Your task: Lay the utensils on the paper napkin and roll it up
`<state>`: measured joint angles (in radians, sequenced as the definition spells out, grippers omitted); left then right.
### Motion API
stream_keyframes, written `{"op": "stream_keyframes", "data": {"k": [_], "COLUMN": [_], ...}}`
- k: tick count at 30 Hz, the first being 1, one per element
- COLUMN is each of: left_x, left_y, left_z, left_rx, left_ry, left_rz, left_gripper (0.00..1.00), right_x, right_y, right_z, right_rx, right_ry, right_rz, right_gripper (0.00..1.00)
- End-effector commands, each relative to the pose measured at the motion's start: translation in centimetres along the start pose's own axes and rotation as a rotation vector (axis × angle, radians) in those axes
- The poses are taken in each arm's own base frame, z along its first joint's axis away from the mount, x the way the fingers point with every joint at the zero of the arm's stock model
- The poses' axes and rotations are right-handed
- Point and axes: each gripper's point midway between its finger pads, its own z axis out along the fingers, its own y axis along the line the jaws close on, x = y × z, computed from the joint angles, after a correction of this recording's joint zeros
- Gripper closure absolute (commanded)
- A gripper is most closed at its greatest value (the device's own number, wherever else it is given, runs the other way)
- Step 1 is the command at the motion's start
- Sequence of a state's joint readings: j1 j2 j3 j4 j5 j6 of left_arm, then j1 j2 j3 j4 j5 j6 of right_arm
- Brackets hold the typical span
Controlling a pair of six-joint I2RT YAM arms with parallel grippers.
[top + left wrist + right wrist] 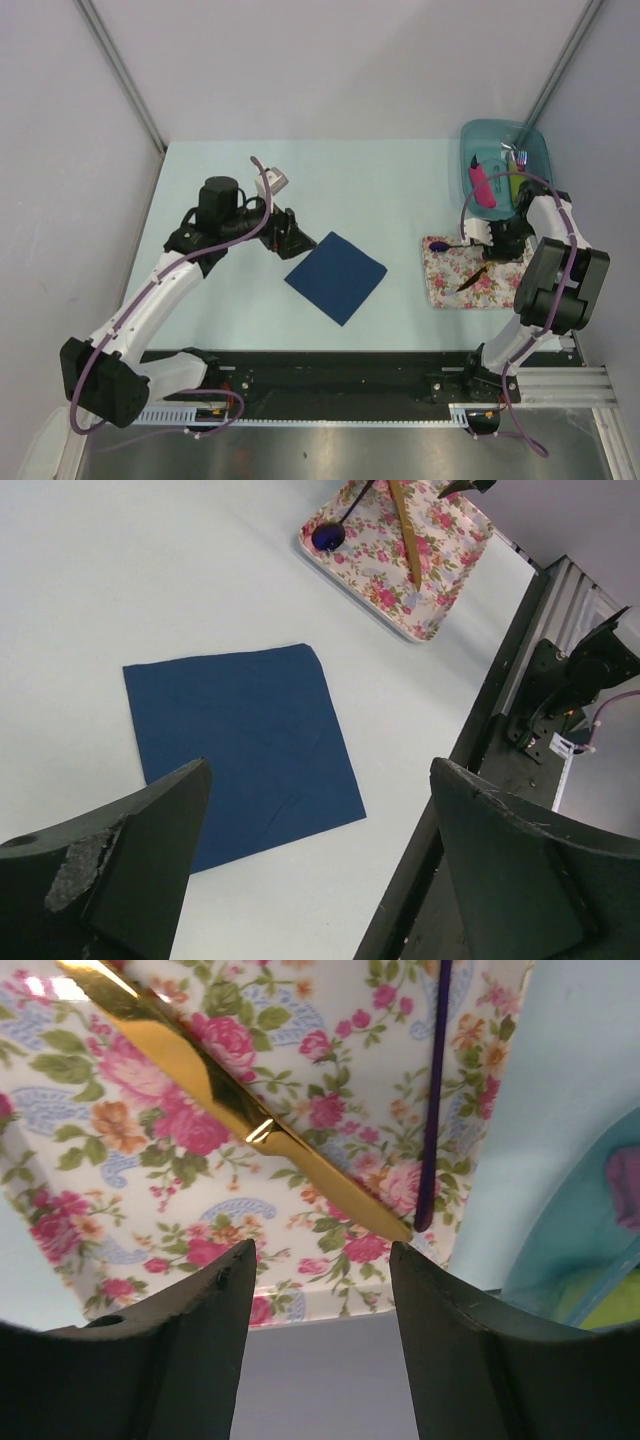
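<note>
Desk [400, 190]: pale, walled at the back and both sides, with a dark rail [350, 370] along the near edge. A small white label [561, 745] on the rail hardware is too small to read.

Teal bin [480, 140] sits at the far right. The floral tray [445, 290] is just in front of it.

Paper napkin [336, 277] lies flat mid-desk, one corner toward me. There is bare desk all round it, and it is well apart from the tray.

My left jaws hover at its far-left edge, spread wide, holding nothing. My right jaws hang low over the tray, partly open, gripping nothing.

Gold knife [230, 1110] lies diagonally on the tray, its near end just beyond my right jaws' tips. Purple spoon [327, 536] lies beside it, bowl at the tray's left edge and handle end near the knife's end.
</note>
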<state>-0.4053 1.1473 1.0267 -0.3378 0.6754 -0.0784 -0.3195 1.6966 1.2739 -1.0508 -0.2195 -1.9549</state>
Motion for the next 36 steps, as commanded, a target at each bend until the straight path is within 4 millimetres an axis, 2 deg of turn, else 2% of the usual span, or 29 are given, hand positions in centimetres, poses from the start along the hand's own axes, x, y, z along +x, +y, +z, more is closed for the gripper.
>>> {"op": "stream_keyframes", "data": {"k": [1,6,12,24,31,32,34,36], "left_x": [-0.2,0.7,1.2,1.0,0.7,0.7,0.5,0.2], "left_y": [0.1,0.6,1.1,2.8,3.8,3.9,4.0,4.2], "left_z": [0.0,0.2,0.0,-0.5,-0.9,-0.9,-0.9,-0.9], "left_rx": [0.06,0.076,0.074,0.021,-0.043,-0.049,-0.056,-0.059], "left_ry": [-0.024,-0.012,-0.013,-0.026,-0.027,-0.028,-0.034,-0.036], "left_rz": [-0.041,-0.098,-0.12,-0.142,-0.12,-0.121,-0.12,-0.124], "left_gripper": [0.04,0.05,0.05,0.06,0.06,0.06,0.06,0.06], "right_x": [-0.2,0.4,0.6,0.6,1.2,1.0,0.7,0.0], "right_y": [-3.6,-4.0,-3.5,-0.4,-0.2,-0.1,0.2,0.7], "right_z": [1.1,2.3,3.9,7.4,7.5,7.3,6.9,6.3], "right_rx": [0.052,0.049,0.035,-0.041,-0.071,-0.077,-0.086,-0.093], "right_ry": [-0.009,0.007,0.007,-0.021,-0.004,-0.01,-0.016,-0.028], "right_rz": [-0.512,-0.551,-0.582,-0.628,-0.647,-0.649,-0.65,-0.653], "right_gripper": [0.4,0.41,0.41,0.48,0.66,0.72,0.78,0.95]}}
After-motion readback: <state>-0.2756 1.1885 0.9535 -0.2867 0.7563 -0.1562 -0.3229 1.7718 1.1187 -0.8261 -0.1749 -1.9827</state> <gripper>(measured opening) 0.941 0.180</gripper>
